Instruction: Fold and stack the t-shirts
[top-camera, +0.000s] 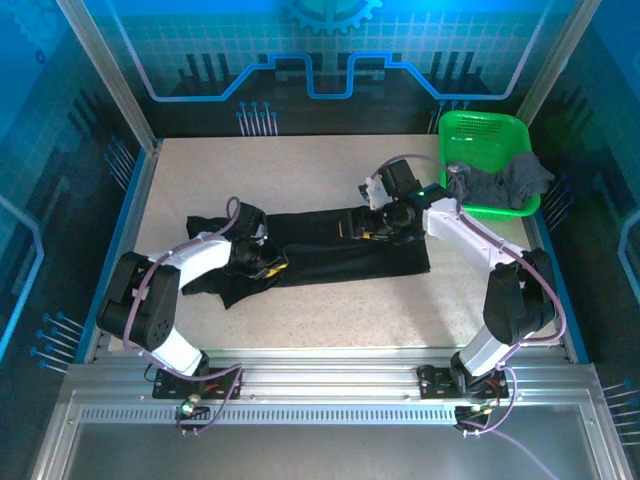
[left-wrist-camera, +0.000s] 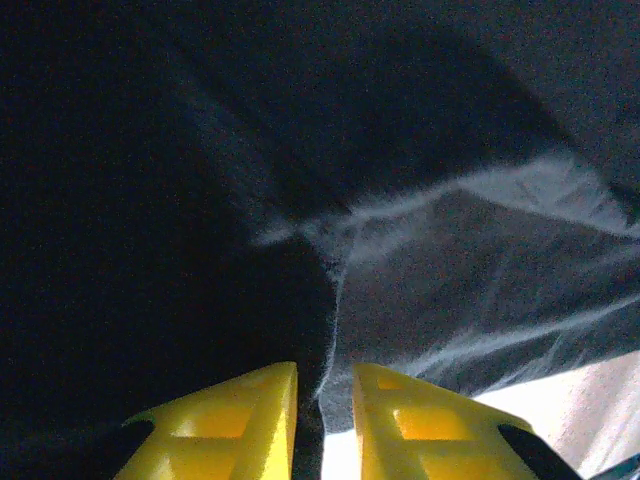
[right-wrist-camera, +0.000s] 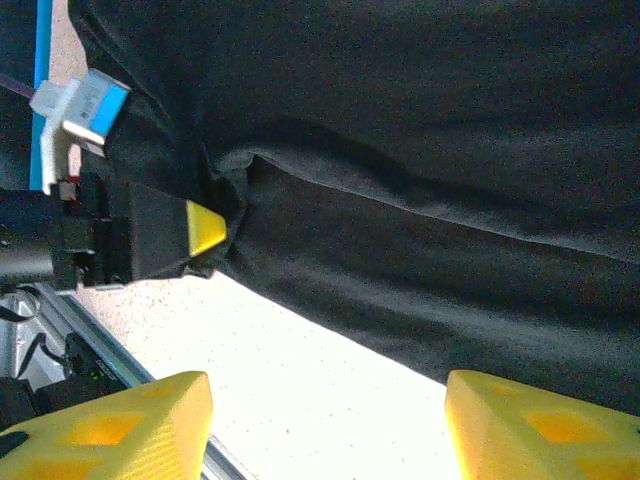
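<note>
jaws of the left gripper (left-wrist-camera: 323, 425) stand almost together, empty, just over a fold of the black t-shirt (top-camera: 330, 248). jaws of the right gripper (right-wrist-camera: 325, 430) are spread wide over its edge. this shirt lies stretched across the table (top-camera: 300, 165); the grey t-shirt (top-camera: 500, 180) hangs in the green basket (top-camera: 480, 128).

Can see the tips of the left gripper (top-camera: 266, 264) from above: just over the black shirt (top-camera: 330, 255), at 9 o'clock on the table (top-camera: 300, 170). Not pinching the cloth. From the left wrist, can see only part of the yellow fingers (left-wrist-camera: 250, 420), cut off at 6 o'clock, with fuzzy cloth up close. From the right wrist, same cut at 6 o'clock on the fingers (right-wrist-camera: 110, 425). Cannot see the basket (top-camera: 478, 122) floor at 2 o'clock under the bunched grey shirt (top-camera: 500, 180).
</note>
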